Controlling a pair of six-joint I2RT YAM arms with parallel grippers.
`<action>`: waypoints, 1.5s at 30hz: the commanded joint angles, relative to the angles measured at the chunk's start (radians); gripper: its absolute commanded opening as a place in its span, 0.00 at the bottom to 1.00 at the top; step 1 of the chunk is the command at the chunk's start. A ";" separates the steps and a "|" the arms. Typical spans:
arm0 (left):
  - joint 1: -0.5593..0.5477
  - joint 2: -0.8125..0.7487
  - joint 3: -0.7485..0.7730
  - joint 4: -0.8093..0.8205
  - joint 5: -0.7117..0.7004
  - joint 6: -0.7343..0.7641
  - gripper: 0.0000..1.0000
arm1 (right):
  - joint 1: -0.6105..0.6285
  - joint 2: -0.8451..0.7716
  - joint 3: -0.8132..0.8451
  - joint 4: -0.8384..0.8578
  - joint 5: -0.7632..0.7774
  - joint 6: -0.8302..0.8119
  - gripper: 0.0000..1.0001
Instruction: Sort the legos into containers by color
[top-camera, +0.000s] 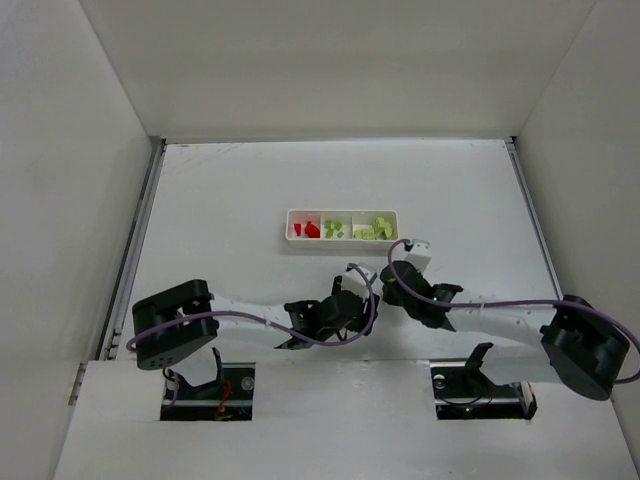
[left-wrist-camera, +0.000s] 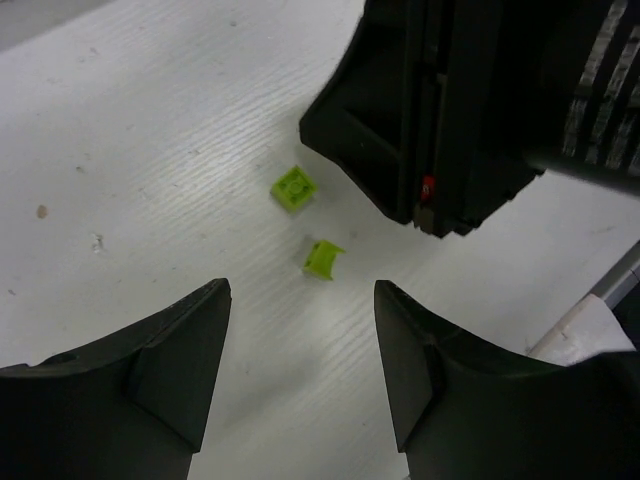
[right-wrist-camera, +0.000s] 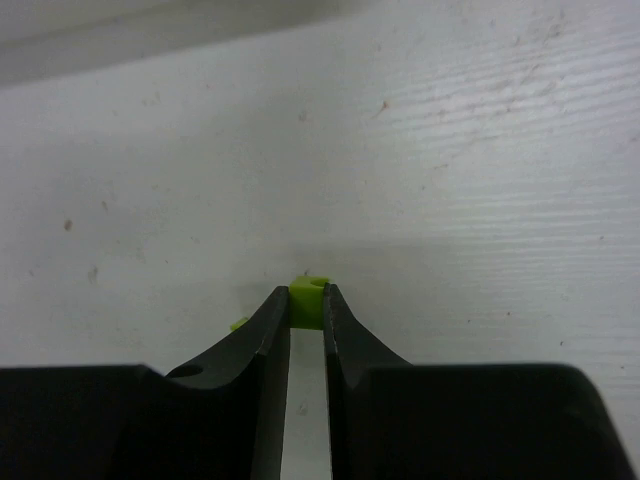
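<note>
The white tray (top-camera: 340, 240) lies at mid-table, with red legos (top-camera: 308, 229) in its left compartment and yellow-green legos (top-camera: 372, 229) in the compartments to the right. My right gripper (right-wrist-camera: 306, 312) is shut on one yellow-green lego (right-wrist-camera: 308, 303), low over the table; another green piece (right-wrist-camera: 238, 323) peeks out left of its fingers. My left gripper (left-wrist-camera: 302, 340) is open and empty, just short of two loose yellow-green legos (left-wrist-camera: 293, 187) (left-wrist-camera: 322, 259) on the table. In the top view both grippers (top-camera: 352, 300) (top-camera: 392, 280) meet just in front of the tray.
The right arm's black body (left-wrist-camera: 470, 110) fills the upper right of the left wrist view, close beside the two loose legos. White walls enclose the table on the left, back and right.
</note>
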 joint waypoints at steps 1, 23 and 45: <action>-0.023 0.018 0.012 0.086 0.017 0.025 0.56 | -0.039 -0.096 0.020 -0.001 0.035 -0.046 0.16; -0.016 0.137 0.052 0.083 -0.043 0.038 0.15 | -0.159 -0.180 0.063 0.103 -0.075 -0.143 0.18; 0.218 -0.465 -0.181 -0.128 -0.156 -0.135 0.16 | -0.199 0.451 0.595 0.274 -0.215 -0.230 0.28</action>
